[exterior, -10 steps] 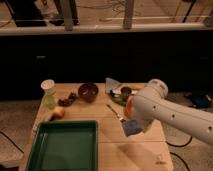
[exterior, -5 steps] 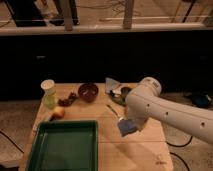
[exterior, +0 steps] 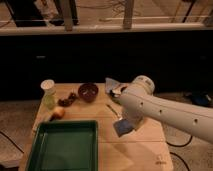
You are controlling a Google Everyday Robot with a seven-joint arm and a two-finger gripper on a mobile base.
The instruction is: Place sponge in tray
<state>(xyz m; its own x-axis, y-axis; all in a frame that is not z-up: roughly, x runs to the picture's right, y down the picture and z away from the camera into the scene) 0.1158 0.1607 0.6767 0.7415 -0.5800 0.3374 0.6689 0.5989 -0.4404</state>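
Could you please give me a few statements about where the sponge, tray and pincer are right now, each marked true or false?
1. The sponge lies inside the tray. False: it is held up to the right of the tray, over the table.
2. The pincer is at the sponge, right of the tray. True.
3. The tray holds nothing. True.
4. The bowl sits in the tray. False: it stands on the table behind the tray.
5. The arm reaches in from the left. False: it comes in from the right.
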